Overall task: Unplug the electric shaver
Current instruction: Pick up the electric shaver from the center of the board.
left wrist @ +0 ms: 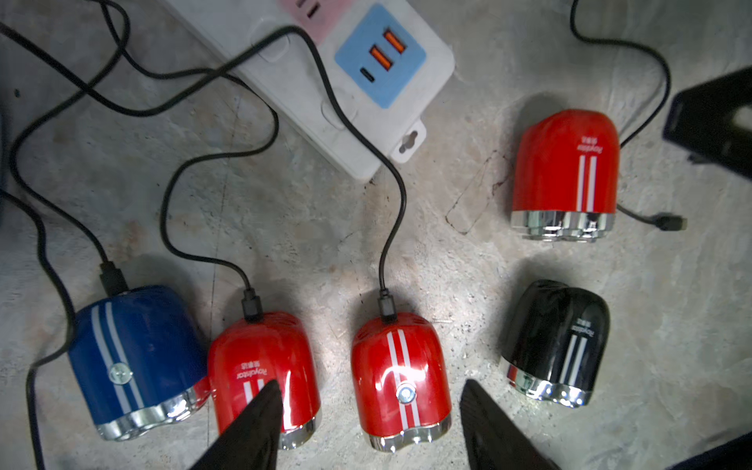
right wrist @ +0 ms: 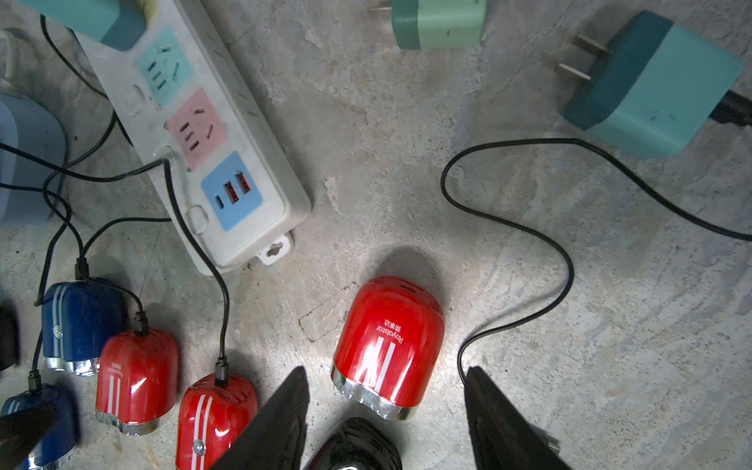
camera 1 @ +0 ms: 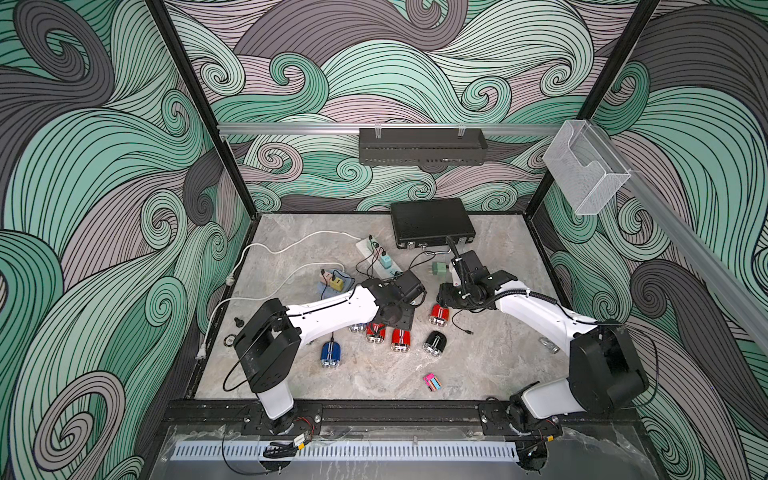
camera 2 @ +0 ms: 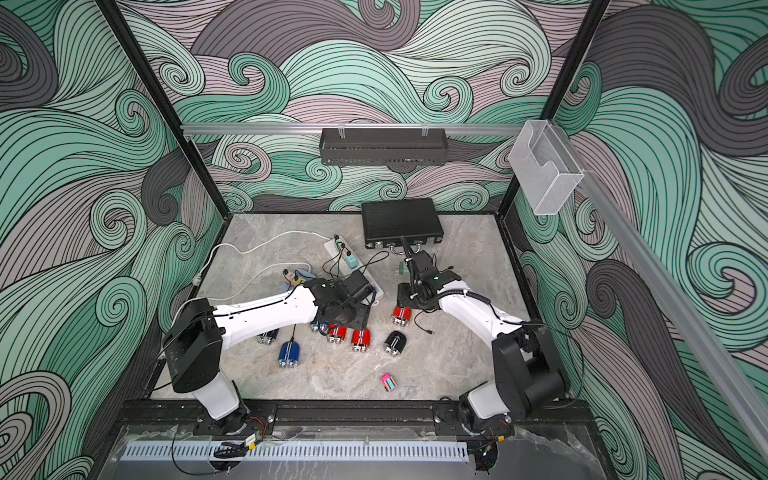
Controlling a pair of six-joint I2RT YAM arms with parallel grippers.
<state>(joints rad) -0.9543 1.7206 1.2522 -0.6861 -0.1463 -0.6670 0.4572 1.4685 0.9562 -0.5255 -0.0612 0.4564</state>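
Left gripper [left wrist: 370, 386] is seen with its black wedge-shaped fingers [left wrist: 260, 423] spread apart and nothing pinched, one finger on either side of the glossy red dome-shaped electric shaver with two white stripes [left wrist: 401, 382]. That shaver is laid flat on the mottled grey stone-look tabletop [left wrist: 447, 260], and it's finished off with a chrome-rimmed head. A thin black round cable [left wrist: 401, 203] is plugged into its rounded end and draped across the scuffed white plastic power strip [left wrist: 309, 97]. Where the cable's other end goes can't really be made out.

Just beside it, a second plugged-in red shaver [left wrist: 260, 358] and a shiny blue striped shaver [left wrist: 138, 358] are lined up close against each other. A glossy black shaver [left wrist: 557, 337] and another red one [left wrist: 565, 171] are left unplugged, with a loose connector [left wrist: 671, 223] lying just beside the red one.

Right gripper [right wrist: 385, 372] is held open and empty too, with that unplugged red shaver framed between its fingertips. A boxy teal wall adapter [right wrist: 651, 85] with two flat prongs is lying nearby. In a top view, a flat black ribbed case [camera 1: 432, 222] is parked at the back of the table.
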